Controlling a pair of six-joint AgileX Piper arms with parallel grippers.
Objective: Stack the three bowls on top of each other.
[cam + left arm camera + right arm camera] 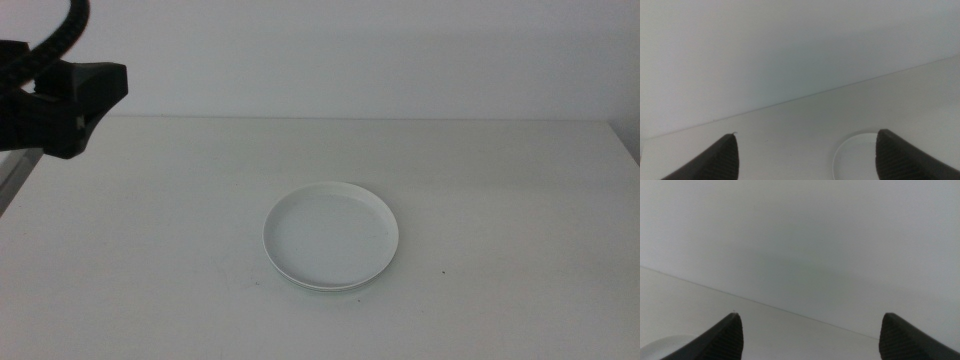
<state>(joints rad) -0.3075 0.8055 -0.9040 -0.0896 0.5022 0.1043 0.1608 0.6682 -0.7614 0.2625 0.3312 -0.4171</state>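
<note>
A white bowl (330, 235) sits on the white table (520, 200) a little below the middle. It rests on top of another bowl, of which only a thin pale greenish rim (322, 288) shows under its near edge. No grey bowl is visible. My left gripper (95, 95) hangs high at the far left, well apart from the stack, open and empty. In the left wrist view (807, 160) the white bowl (855, 157) lies between its jaws, far below. My right gripper (815, 340) is open and empty and is out of the middle view. Its wrist view catches a bowl edge (665, 347).
A pale wall (350, 50) stands behind the table's far edge. A metal rail (15, 175) runs along the table's left side under the left arm.
</note>
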